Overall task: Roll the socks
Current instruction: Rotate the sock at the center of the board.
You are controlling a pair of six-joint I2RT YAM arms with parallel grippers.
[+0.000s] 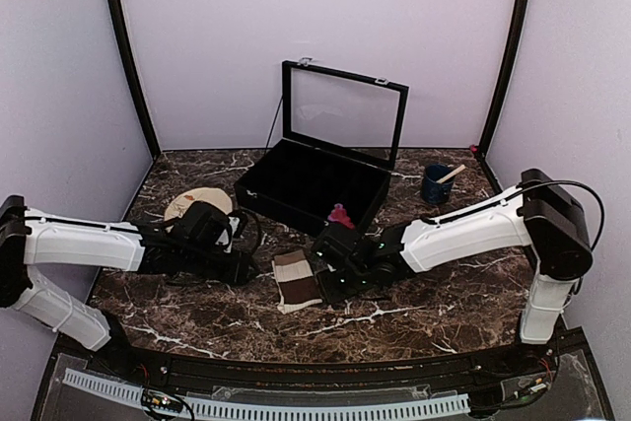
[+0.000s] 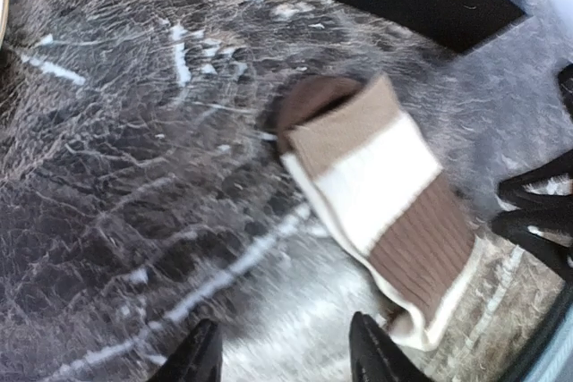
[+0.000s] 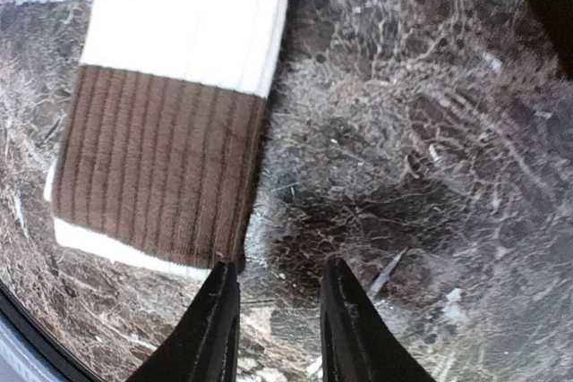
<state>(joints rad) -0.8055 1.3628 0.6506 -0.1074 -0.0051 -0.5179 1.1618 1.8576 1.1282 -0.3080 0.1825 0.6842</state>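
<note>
The dark marbled counter [image 1: 414, 313] carries an open black case [image 1: 296, 179] at the back. In front of it, between the two arms, the cream-beige sock [image 1: 296, 281] lies flat with its brown bands across it. The top view shows a bit of the magenta-pink sock [image 1: 340, 214] at the near rim of the case, but not whether it sits inside or hangs over the rim. Both socks look light, limp ribbed fabric. They should fold and bunch easily and are not fragile, but a roll would probably spring loose unless it is kept pinched. The best place to grip looks like a short end of the beige sock, pinching through its thickness at the brown cuff [image 3: 161, 163]. The left end effector [image 2: 286, 357] is about half open with only bare counter between its fingers, just short of the sock's near edge. The right end effector [image 3: 277, 310] has a narrow gap and holds nothing, and one finger [image 3: 218, 315] is at the cuff's corner.
</note>
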